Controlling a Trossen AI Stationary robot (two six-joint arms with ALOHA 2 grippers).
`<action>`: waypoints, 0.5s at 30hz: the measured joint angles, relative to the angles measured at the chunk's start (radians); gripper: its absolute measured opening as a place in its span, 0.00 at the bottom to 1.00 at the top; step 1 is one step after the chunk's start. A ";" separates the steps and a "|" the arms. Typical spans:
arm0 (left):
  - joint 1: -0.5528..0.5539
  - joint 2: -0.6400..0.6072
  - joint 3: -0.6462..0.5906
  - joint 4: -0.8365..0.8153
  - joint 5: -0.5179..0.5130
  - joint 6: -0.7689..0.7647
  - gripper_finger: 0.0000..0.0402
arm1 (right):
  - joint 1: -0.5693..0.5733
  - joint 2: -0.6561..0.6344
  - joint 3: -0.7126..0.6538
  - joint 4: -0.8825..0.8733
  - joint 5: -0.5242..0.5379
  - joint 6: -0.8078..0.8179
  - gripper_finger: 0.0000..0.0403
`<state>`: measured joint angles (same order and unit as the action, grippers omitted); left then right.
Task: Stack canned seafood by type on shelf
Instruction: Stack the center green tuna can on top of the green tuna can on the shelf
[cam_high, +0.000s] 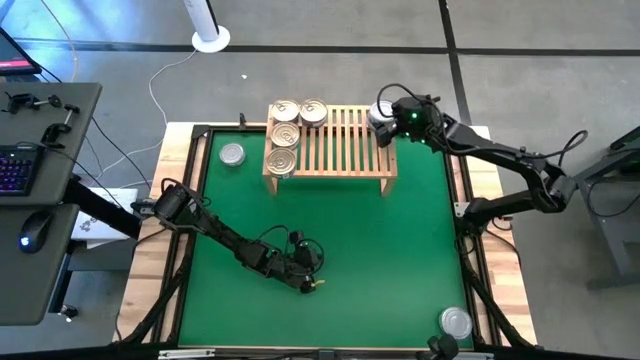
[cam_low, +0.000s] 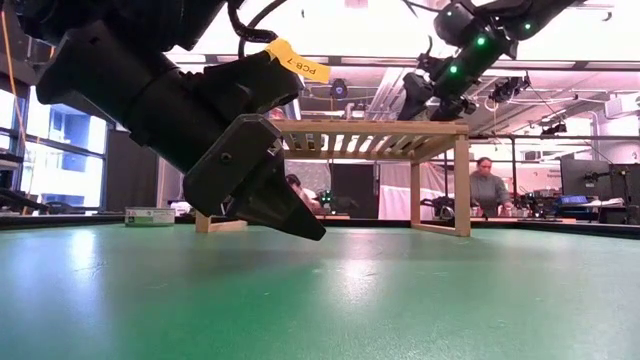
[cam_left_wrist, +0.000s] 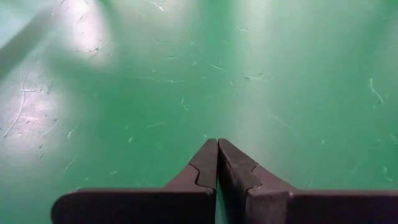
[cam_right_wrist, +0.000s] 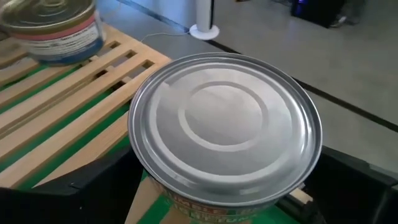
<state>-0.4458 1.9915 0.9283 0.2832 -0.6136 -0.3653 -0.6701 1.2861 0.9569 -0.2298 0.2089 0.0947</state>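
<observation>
Four gold-topped tins (cam_high: 287, 134) sit on the shelf (cam_high: 345, 150); the right claw (cam_high: 383, 116) reaches for a silver-topped tin (cam_right_wrist: 225, 127) at its far corner, two silver-topped tins (cam_high: 232, 154) wait on the surface, and the left claw (cam_high: 312, 284) is clenched empty.

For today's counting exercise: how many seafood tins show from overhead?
7 tins: four on the shelf's left end, one by the right gripper at its right end, one on the mat beside it, one near the mat's corner.
</observation>
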 joint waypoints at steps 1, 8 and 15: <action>0.000 0.000 0.000 0.000 0.000 0.000 0.00 | -0.001 0.000 0.000 0.000 -0.017 -0.001 0.99; 0.000 0.000 0.000 0.000 0.000 0.000 0.00 | -0.013 0.001 -0.001 -0.005 -0.099 -0.009 0.99; 0.000 0.000 0.000 0.002 0.002 -0.001 0.00 | -0.013 0.001 -0.001 -0.007 -0.102 -0.010 0.99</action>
<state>-0.4458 1.9915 0.9283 0.2852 -0.6113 -0.3665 -0.6834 1.2869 0.9558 -0.2367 0.1074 0.0846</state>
